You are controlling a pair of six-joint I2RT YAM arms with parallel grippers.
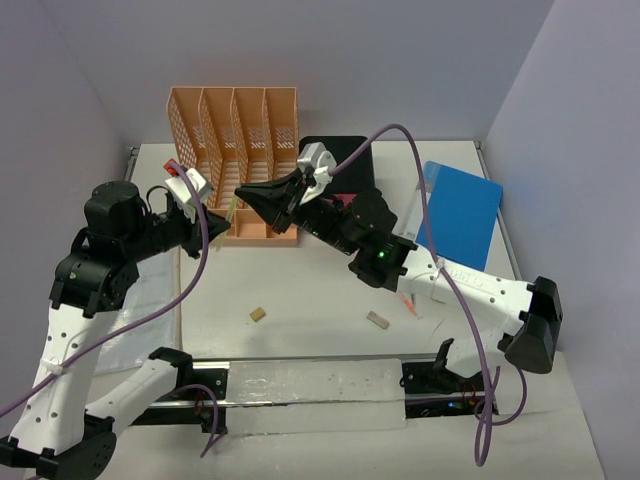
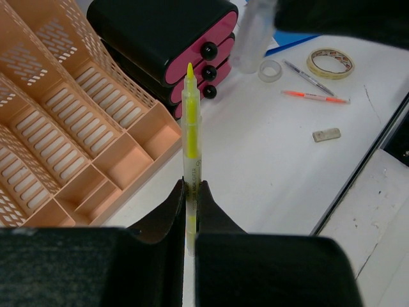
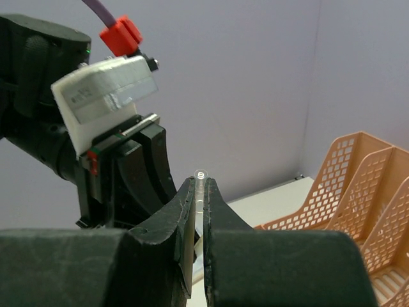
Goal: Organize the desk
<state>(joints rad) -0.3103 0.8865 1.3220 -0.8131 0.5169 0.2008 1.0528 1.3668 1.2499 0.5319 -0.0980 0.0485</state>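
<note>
On the white desk [image 1: 330,290] my left gripper [image 1: 214,214] is shut on an uncapped yellow highlighter [image 2: 190,128], whose tip points toward the black box with pink drawers [image 2: 172,32]. In the left wrist view the jaws [image 2: 190,187] pinch its lower barrel. My right gripper [image 1: 250,196] is shut on a small clear cap [image 3: 202,178] and holds it in the air facing the left gripper [image 3: 128,173], just in front of the peach file rack [image 1: 235,130]. The cap also shows blurred in the left wrist view [image 2: 252,32].
A blue notebook [image 1: 462,210] lies at the right. An orange pen [image 2: 316,97], a grey pen [image 2: 307,75], two tape rolls [image 2: 330,62] [image 2: 270,70] and an eraser [image 2: 326,134] lie on the desk. A small block [image 1: 258,314] lies near the middle. Clear plastic sheet [image 1: 140,300] lies at the left.
</note>
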